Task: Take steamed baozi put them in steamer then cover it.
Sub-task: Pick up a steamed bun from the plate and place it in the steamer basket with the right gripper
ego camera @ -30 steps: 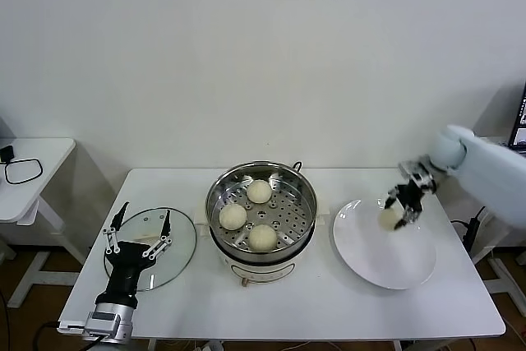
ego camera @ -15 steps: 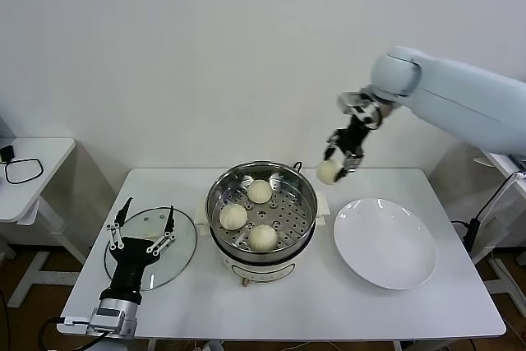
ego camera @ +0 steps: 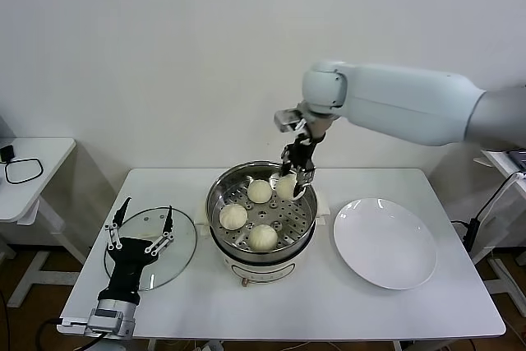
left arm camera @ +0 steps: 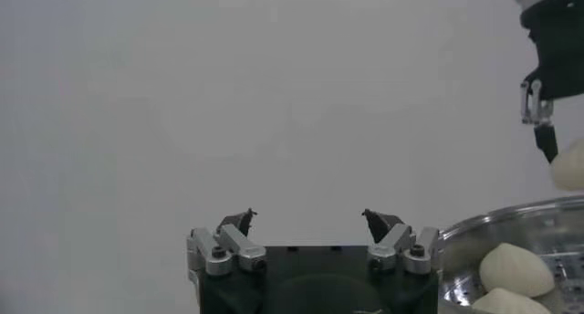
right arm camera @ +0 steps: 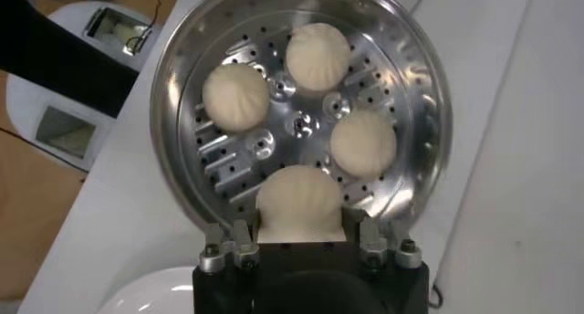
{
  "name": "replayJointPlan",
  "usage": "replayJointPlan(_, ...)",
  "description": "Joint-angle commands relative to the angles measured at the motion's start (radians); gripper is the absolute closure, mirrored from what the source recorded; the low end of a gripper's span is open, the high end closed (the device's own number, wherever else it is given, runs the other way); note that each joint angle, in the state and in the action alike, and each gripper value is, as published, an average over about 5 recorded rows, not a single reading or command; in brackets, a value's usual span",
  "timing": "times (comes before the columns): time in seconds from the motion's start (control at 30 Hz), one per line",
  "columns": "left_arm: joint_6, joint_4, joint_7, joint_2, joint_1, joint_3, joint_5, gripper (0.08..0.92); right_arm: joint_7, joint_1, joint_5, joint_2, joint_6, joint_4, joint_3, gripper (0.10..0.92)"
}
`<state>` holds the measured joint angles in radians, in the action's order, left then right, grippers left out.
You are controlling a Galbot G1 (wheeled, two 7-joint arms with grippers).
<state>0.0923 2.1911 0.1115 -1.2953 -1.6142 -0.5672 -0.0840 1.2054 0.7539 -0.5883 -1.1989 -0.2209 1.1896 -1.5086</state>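
White table (ego camera: 329, 310): right gripper (ego camera: 297, 177) holds pleated baozi (right arm camera: 299, 203) over steamer (ego camera: 220, 188).

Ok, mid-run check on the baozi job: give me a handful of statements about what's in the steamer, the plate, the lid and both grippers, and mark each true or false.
1. Three steamed baozi lie on the floor of the steamer. True.
2. The right gripper is empty. False: it is shut on a fourth baozi, held over the steamer's open space.
3. The white plate holds one bun. False: it is bare.
4. The glass lid sits on the steamer. False: it lies flat on the table, on the steamer's left.
5. The left gripper is open over the lid, holding nothing. True.
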Motion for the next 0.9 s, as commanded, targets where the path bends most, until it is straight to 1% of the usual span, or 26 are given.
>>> replayJointPlan(0.03, 0.001, -0.002, 0.001, 0.000, 0.002, -0.003, -0.001, 0.177, -0.029, -0.055, 0.001, -0.077, -0.026, -0.014, -0.037, 0.404)
replayJointPlan(0.7, 0.003, -0.005, 0.004, -0.003, 0.000, -0.015, 0.000, 0.177, -0.033, -0.116, 0.108, -0.057, -0.018, -0.033, -0.034, 0.401)
replayJointPlan(0.8, 0.003, -0.004, 0.005, -0.003, 0.000, -0.017, 0.000, 0.177, -0.042, -0.121, 0.117, -0.055, -0.018, -0.035, -0.029, 0.367)
replayJointPlan(0.9, -0.006, -0.002, 0.006, -0.003, -0.002, -0.019, -0.004, 0.177, -0.050, -0.127, 0.130, -0.051, -0.015, -0.033, -0.018, 0.308)
